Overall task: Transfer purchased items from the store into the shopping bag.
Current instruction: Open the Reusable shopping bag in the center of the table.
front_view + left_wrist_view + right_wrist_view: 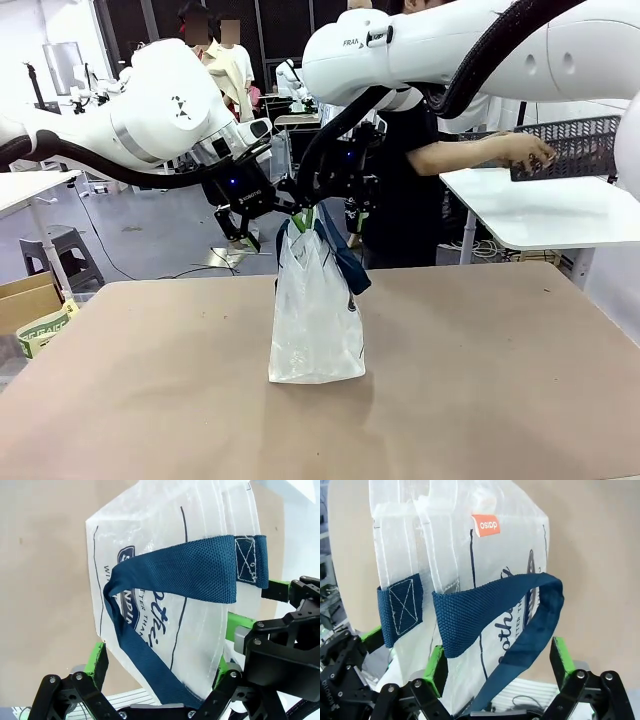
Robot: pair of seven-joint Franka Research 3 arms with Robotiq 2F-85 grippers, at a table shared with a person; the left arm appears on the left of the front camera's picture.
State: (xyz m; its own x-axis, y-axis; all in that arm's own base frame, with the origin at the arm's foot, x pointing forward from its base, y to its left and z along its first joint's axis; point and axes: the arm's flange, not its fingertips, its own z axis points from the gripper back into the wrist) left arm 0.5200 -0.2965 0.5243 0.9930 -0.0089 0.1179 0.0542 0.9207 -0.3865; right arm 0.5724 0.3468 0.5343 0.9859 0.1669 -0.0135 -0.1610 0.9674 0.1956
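Observation:
The shopping bag (316, 320), translucent white with navy strap handles, stands upright in the middle of the brown table (480, 380). Both grippers hover at its top. My left gripper (246, 230) is at the bag's left upper edge. In the left wrist view this gripper (160, 662) is open, its green pads (98, 659) wide apart around the bag wall and a navy strap (180, 575). My right gripper (330, 212) is over the mouth. It is also open (499, 662), with the other strap (490, 610) between its fingers. The purchased items are out of view.
A person behind the table holds a dark lattice basket (570, 148) in one hand (525, 150) over a white side table (540, 210). A cardboard box (30, 300) sits off the table's left edge. An orange tag (485, 526) is on the bag's rim.

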